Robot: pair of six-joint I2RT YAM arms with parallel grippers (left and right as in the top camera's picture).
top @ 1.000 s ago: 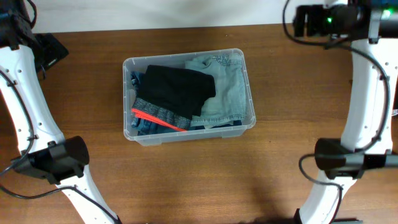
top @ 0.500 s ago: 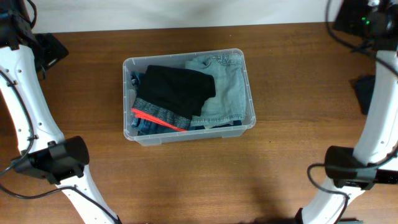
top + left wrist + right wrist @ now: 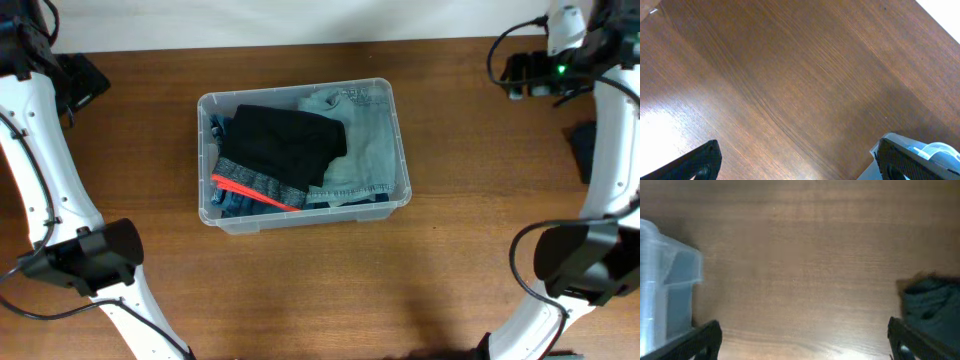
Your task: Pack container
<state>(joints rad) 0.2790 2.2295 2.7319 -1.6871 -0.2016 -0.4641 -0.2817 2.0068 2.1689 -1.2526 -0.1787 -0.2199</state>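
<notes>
The container (image 3: 205, 160), a clear plastic bin, stands mid-table. Inside lie a black garment (image 3: 285, 140), a light denim piece (image 3: 365, 150) and a grey cuff with an orange band (image 3: 255, 188). My left gripper (image 3: 85, 82) hangs at the far left back, open over bare wood (image 3: 797, 160). Right of the bin, at the back, my right gripper (image 3: 522, 75) is open and empty (image 3: 802, 340). In the right wrist view a corner of the container (image 3: 667, 295) shows on the left and a dark cloth (image 3: 935, 305) on the right.
The dark cloth (image 3: 582, 150) lies on the table at the right edge, partly behind the right arm. A grey-white part (image 3: 920, 150) sits at the lower right of the left wrist view. The white back edge (image 3: 945, 15) of the table runs behind both arms.
The right arm's head swung from the back edge out to the right, then forward and back left. The dark cloth at the right edge came into view. The left arm stayed still.
</notes>
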